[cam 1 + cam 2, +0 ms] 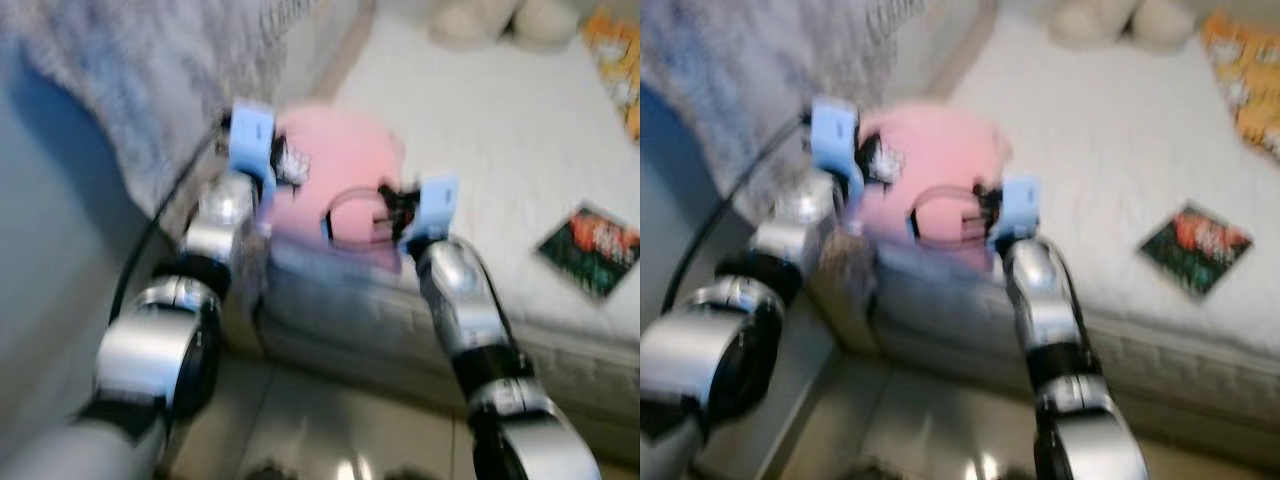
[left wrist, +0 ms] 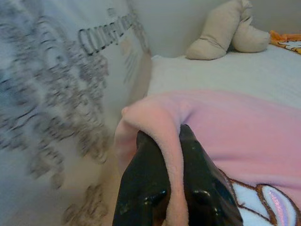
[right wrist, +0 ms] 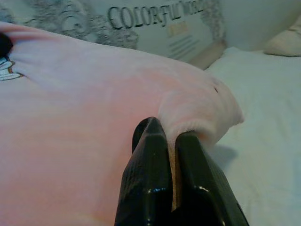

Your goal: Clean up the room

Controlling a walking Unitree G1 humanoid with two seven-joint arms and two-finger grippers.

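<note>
A pink fleece pillow (image 1: 335, 170) lies on the near left corner of the white bed (image 1: 500, 150). Both arms reach to it. My left gripper (image 2: 170, 141) is shut on a fold of the pink cloth at its left edge. My right gripper (image 3: 165, 136) is shut on another fold of the same pillow (image 3: 84, 117) at its right edge. A printed picture (image 2: 263, 205) shows on the cloth in the left wrist view. The head views are blurred.
A dark book or packet (image 1: 590, 248) lies on the bed to the right. Beige pillows (image 2: 225, 30) and an orange printed item (image 1: 615, 60) sit at the far end. A grey patterned panel (image 1: 150, 90) with lettering stands left of the bed. Tiled floor (image 1: 330, 420) lies below.
</note>
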